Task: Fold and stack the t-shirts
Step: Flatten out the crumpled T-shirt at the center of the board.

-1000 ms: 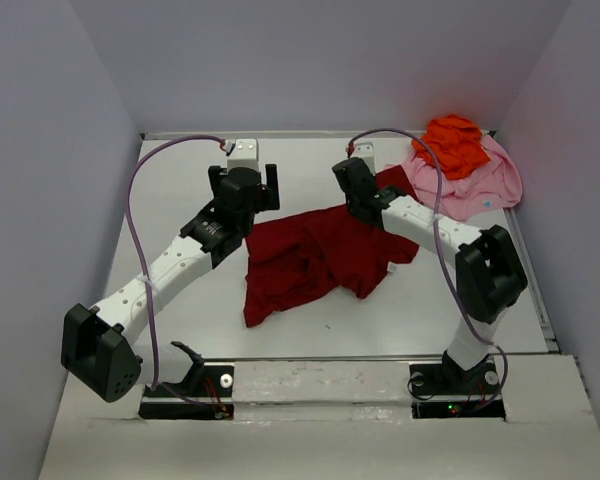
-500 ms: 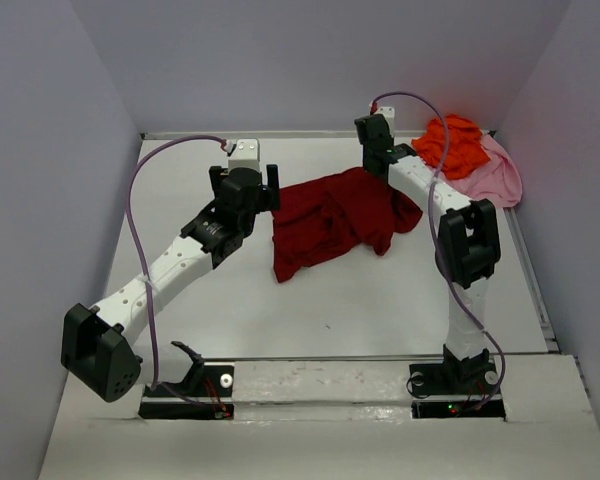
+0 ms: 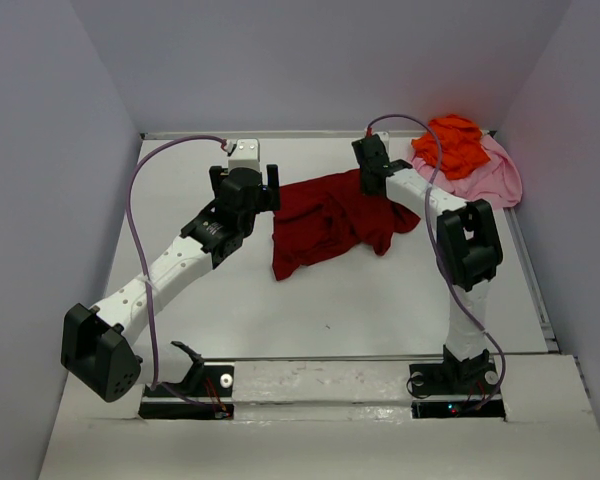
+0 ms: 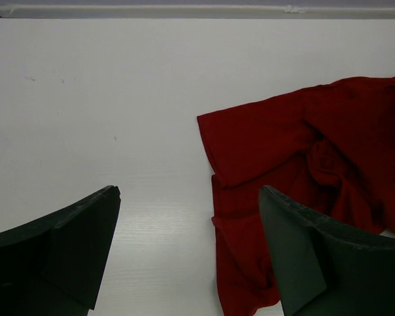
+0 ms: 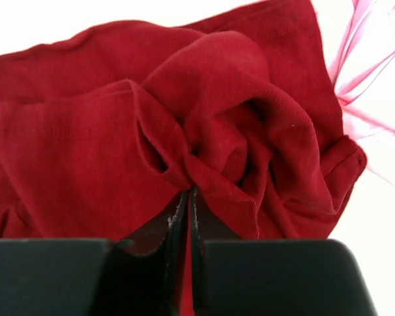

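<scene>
Red shirt (image 3: 330,220): crumpled, on the far middle of the counter (image 3: 330,300), one edge spread flat to its left.
Right end effector (image 5: 189,197): narrow, pinching a fold of the red shirt at its far right part.
Left end effector (image 4: 189,191): wide, holding nothing, over bare counter just left of the red shirt.
Orange shirt (image 3: 452,143): bunched atop the pink shirt (image 3: 485,180), far right corner, just beside the red shirt.
</scene>
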